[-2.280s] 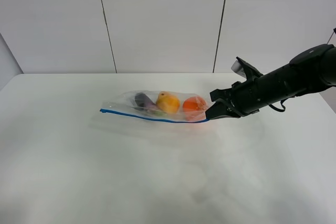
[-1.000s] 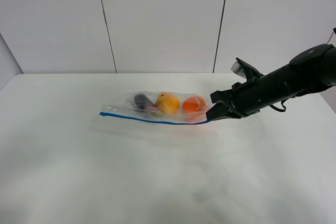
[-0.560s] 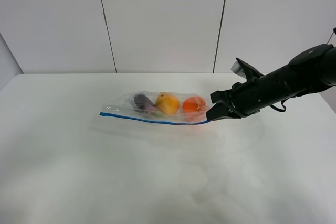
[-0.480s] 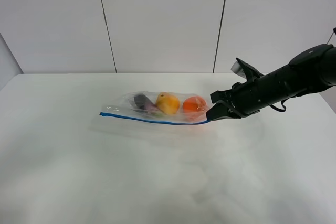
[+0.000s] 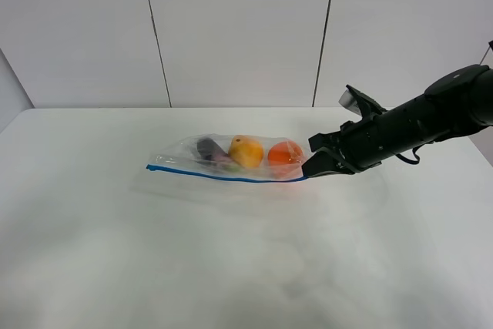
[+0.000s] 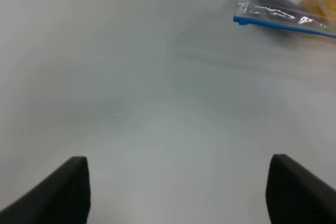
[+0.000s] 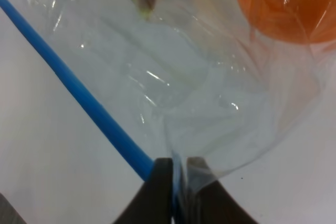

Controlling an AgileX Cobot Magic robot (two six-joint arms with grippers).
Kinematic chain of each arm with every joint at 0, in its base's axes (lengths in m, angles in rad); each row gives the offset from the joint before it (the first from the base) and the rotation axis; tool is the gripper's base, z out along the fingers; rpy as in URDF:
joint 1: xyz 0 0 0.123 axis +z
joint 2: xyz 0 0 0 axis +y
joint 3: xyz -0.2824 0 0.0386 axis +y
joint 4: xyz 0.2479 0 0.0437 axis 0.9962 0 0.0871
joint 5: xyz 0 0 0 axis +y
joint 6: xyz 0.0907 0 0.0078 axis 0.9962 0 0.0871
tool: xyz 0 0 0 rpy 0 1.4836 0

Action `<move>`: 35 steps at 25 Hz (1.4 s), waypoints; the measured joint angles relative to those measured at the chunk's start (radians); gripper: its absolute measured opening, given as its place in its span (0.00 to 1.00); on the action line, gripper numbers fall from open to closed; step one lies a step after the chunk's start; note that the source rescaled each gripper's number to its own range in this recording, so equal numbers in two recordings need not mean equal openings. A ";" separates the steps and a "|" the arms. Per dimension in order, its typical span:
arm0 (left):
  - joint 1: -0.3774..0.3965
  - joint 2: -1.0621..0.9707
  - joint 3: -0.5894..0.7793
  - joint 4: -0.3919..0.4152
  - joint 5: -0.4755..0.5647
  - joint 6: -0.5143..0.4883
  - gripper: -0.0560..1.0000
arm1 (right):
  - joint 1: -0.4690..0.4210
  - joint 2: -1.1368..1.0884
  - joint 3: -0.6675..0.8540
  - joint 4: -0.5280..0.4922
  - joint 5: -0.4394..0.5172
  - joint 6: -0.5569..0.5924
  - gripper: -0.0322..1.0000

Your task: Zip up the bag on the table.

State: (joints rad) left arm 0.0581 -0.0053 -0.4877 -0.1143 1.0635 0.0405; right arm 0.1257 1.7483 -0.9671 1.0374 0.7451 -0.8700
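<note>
At the bag's [image 5: 231,159] orange-fruit end, the right gripper [image 7: 176,179] pinches the blue zipper strip [image 7: 73,85], which looks closed along its visible length.

text: none readable | labels: none | brands: none | numbers: none | signs: none

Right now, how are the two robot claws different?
The right claw pinches the end of the bag's blue zipper strip, its jaws nearly together; the left claw holds nothing and its jaws stand wide apart. The right claw touches the bag; the left hangs over bare table, away from it. Both claws are black.
</note>
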 joint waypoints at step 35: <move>0.000 0.000 0.000 0.000 0.000 0.002 1.00 | 0.000 0.000 0.000 -0.152 -0.181 0.054 1.00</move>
State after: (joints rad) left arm 0.0581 -0.0053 -0.4877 -0.1143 1.0635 0.0423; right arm 0.1257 1.7483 -0.9671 0.8852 0.5642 -0.8163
